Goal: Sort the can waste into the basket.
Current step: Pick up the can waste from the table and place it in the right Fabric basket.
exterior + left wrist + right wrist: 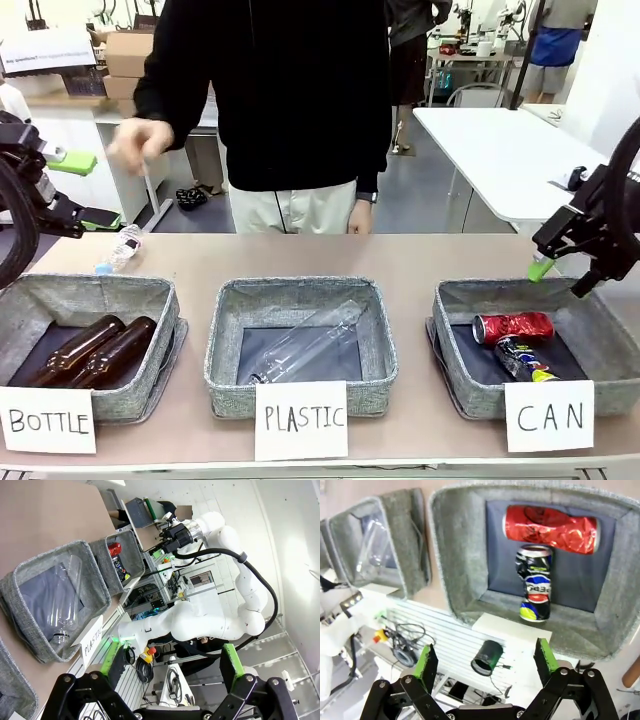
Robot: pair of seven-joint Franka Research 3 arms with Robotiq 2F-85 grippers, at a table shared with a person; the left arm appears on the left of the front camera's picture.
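Red can (pixel 513 326): crushed metal, glossy, creased foil-like sheen. Printed can (pixel 523 360): dented metal, darker, satin gloss (blue, yellow and red print). CAN basket (pixel 457 330): grey woven cloth, rough and matt, with dark smooth lining. Sign (pixel 549 416): matt white paper, handwritten. Plastic bottle (pixel 307 342): clear, glossy. Glass bottles (pixel 92 352): brown, shiny. Worktop (pixel 400 258): smooth, matt, tan.
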